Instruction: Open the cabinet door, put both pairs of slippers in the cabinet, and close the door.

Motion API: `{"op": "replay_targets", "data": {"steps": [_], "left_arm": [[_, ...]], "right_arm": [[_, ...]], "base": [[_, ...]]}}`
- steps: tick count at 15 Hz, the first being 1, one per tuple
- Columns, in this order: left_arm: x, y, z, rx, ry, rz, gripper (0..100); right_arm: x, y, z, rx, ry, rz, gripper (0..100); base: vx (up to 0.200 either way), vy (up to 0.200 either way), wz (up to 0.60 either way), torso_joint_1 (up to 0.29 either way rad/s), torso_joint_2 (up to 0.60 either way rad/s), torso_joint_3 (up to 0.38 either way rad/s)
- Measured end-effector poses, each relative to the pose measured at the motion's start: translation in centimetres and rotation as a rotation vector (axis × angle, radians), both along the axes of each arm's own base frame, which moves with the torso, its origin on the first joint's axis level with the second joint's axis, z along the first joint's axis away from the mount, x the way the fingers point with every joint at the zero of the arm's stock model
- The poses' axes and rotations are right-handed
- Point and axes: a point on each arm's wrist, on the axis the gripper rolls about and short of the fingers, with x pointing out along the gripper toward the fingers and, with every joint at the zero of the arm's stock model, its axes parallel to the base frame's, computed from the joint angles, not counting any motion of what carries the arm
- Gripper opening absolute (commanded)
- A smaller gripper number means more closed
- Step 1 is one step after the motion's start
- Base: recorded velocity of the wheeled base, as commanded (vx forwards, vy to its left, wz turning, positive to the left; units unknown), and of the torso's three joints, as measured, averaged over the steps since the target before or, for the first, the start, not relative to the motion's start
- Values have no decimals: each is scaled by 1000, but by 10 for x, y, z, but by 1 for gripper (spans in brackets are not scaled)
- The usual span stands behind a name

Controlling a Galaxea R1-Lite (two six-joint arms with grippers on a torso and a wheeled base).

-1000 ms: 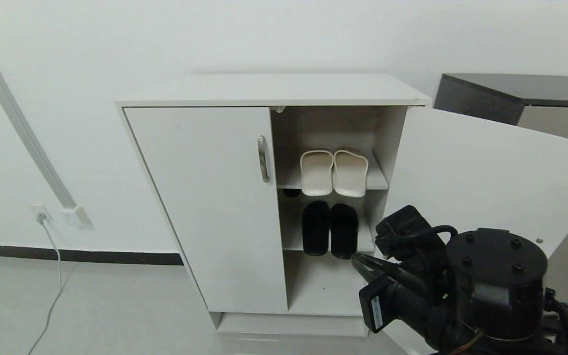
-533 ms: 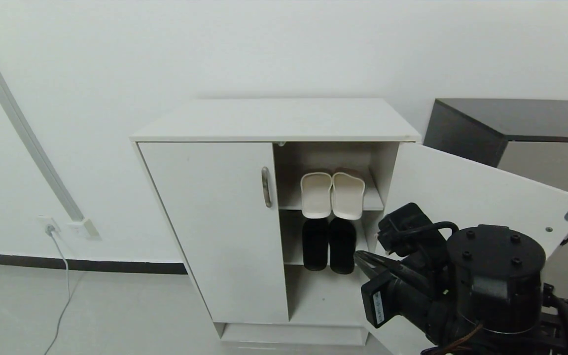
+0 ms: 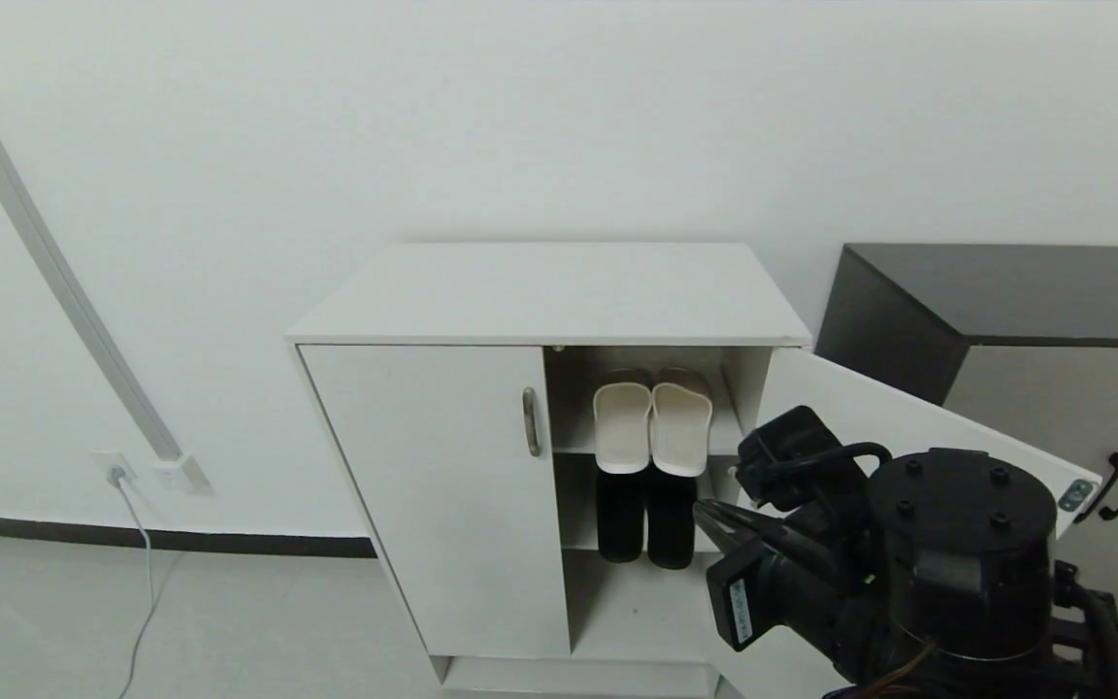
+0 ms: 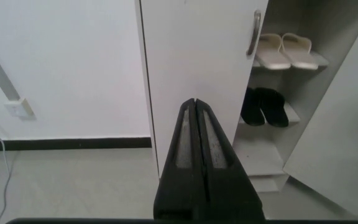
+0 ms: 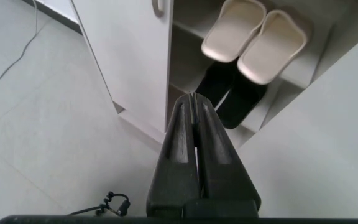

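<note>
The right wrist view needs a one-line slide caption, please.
Shut right gripper faces the open cabinet, white slippers shelved above black slippers.

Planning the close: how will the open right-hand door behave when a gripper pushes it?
The open door is a flat, stiff-looking panel, so it should swing rather than flex. It looks thin, probably light. Its smooth face may let the shut right gripper slide, so push squarely.

Nothing here is legible from where I stand. The white sticker (image 3: 739,610) on the right arm's wrist housing carries dark print, but it is far too fine to make out.
</note>
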Motion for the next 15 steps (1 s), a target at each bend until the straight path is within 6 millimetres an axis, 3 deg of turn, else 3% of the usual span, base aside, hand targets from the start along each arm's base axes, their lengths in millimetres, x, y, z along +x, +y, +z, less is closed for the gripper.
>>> {"op": "replay_targets", "data": {"steps": [15], "left_arm": [[0, 0, 0, 1, 0, -1, 0]], "right_arm": [[7, 0, -6, 0, 2, -12, 0]], "base": [[0, 0, 0, 229, -529, -307]]}}
